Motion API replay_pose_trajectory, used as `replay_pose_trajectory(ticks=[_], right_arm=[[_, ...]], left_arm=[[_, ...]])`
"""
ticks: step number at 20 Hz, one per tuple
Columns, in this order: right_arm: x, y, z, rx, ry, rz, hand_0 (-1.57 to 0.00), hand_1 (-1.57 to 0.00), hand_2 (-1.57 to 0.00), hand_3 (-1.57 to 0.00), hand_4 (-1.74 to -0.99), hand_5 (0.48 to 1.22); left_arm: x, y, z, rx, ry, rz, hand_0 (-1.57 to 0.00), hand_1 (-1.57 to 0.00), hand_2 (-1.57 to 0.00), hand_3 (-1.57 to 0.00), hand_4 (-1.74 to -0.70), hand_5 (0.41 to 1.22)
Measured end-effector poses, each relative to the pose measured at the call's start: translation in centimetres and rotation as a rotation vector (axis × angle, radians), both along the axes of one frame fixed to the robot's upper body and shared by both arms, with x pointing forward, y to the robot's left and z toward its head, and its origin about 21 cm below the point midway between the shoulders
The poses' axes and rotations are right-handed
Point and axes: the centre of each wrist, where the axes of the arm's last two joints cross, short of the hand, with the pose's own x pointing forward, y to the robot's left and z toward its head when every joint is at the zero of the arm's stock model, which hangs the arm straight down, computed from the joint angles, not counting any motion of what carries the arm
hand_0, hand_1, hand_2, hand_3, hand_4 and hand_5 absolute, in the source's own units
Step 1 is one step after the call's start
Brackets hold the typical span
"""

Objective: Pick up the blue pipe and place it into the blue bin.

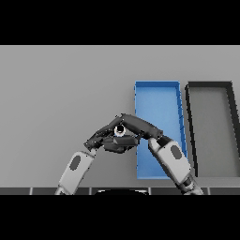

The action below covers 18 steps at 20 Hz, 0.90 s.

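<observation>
Only a small pale round end of the blue pipe [119,129] shows, just left of the blue bin [157,101]; the rest is hidden by my hands. My right hand [137,125] comes in from the lower right and crosses the bin's left wall. Its fingers arch over the top of the pipe and its thumb sits beneath. My left hand [104,137] meets it from the lower left, with fingers curled against the pipe's other side. Both hands close around the pipe above the table.
A black bin [192,126] stands right of the blue bin, parallel to it. My right forearm [172,161] lies over the blue bin's near end. Bare grey table [61,93] stretches to the left and behind.
</observation>
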Motion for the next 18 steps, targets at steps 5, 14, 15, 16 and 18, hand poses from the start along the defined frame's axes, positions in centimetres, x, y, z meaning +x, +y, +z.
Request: replay_pose_trajectory(ticks=[5,14,15,16,18], right_arm=[[0.5,-0.2,1.5,0.064,0.074,0.015,-1.57,-1.57,-1.57,-1.57,-1.741,1.221],[3.7,-2.3,12.0,0.299,0.037,0.025,-1.57,-1.57,-1.57,-1.57,-1.741,1.221],[4.2,-3.4,13.0,0.341,0.009,-0.037,-1.57,-1.57,-1.57,-1.57,-1.741,1.221],[4.7,-3.8,13.9,0.34,-0.011,-0.096,-1.57,-1.57,-1.57,-1.57,-1.741,1.221],[6.0,-5.2,15.4,0.339,-0.025,-0.202,-1.57,-1.57,-1.57,-1.57,-1.741,1.221]], left_arm=[[0.2,-0.3,-0.6,0.025,0.0,0.012,-0.02,-0.02,-0.02,-0.02,-0.92,0.474],[-0.1,0.2,-0.5,0.057,0.027,0.006,0.0,0.0,0.0,0.0,-0.9,0.433],[0.1,0.4,-0.4,0.065,0.034,0.012,0.0,0.0,0.0,0.0,-0.9,0.432],[0.3,0.2,-0.4,0.073,0.035,0.015,0.0,0.0,0.0,0.0,-0.9,0.43],[0.1,0.3,-0.3,0.077,0.028,0.014,0.0,0.0,0.0,0.0,-0.89,0.425]])
